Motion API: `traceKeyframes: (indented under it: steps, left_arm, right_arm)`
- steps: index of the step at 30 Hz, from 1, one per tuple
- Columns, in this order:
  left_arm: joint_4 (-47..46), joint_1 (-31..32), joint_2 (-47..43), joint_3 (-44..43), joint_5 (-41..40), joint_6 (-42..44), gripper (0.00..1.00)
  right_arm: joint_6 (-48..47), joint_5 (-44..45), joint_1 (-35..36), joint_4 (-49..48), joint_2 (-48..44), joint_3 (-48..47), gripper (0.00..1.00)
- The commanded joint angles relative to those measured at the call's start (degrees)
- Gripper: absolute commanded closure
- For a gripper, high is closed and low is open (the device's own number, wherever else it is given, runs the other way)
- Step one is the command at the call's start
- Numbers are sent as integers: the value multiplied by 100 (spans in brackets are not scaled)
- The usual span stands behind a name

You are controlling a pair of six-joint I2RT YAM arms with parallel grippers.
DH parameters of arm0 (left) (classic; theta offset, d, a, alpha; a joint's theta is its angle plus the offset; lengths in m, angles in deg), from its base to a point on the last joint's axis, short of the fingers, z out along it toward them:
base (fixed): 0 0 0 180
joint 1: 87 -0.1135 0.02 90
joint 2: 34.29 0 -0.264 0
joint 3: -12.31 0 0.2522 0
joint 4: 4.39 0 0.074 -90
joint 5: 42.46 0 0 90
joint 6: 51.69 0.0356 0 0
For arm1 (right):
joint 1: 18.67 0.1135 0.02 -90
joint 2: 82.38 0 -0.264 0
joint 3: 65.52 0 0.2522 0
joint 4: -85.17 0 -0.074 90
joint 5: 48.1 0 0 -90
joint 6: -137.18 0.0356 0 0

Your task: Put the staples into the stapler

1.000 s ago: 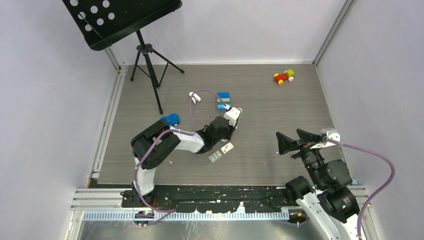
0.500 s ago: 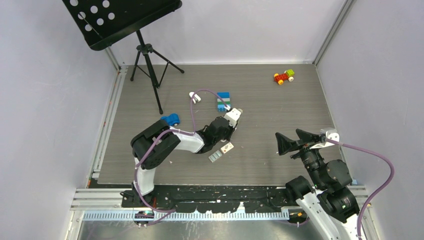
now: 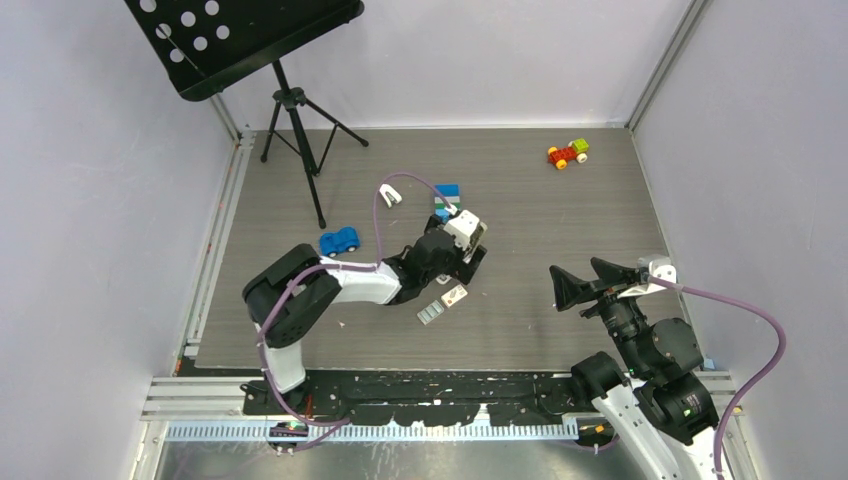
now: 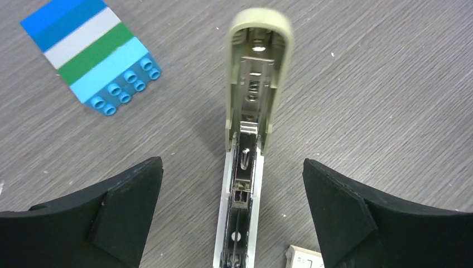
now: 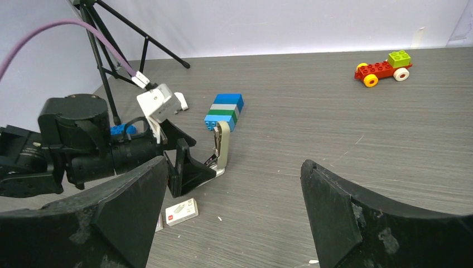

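Left claw [image 4: 232, 163]: spread wide, holding nothing, its fingers either side of the stapler [image 4: 245, 139], which lies mid-surface near the striped block [image 4: 89, 53] with its beige lid swung up and the metal channel bare. Staples [image 3: 431, 314] lie flat on the surface a little nearer the arms, beside their small white box [image 3: 455, 295], not yet picked up; opening looks done and loading is next, which calls for a fine pinch on the thin strip and lining it up with the channel. Right claw [image 5: 231, 163]: wide open, empty, hovering well off to the right.
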Motion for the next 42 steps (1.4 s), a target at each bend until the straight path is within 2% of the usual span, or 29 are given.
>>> traceKeyframes:
  steps: [1,10,17,22,29,42]
  left_arm:
    - [261,-69,-611,-159,-246,34,0]
    - [1565,-719,-1396,-602,-1036,-483,0]
    - [2101,-1488,-971,-1180,-1731,-1203,1]
    - [2096,-1882,-322,-1493,-1962,-1527,11]
    - [2180,-2403,489,-1920,-1499,-1910,24]
    - [2114,-2733,1265,-2308,-1123,-1883,51]
  right_arm:
    - [-96,-46,-11,-116,74,42,8]
    - [-111,-98,-11,-116,119,47,8]
    - [-113,-119,-14,-113,114,63,8]
    - [-113,-153,-11,-109,113,71,8]
    - [-113,-190,-11,-113,130,83,8]
    - [-148,-186,-11,-116,217,104,8]
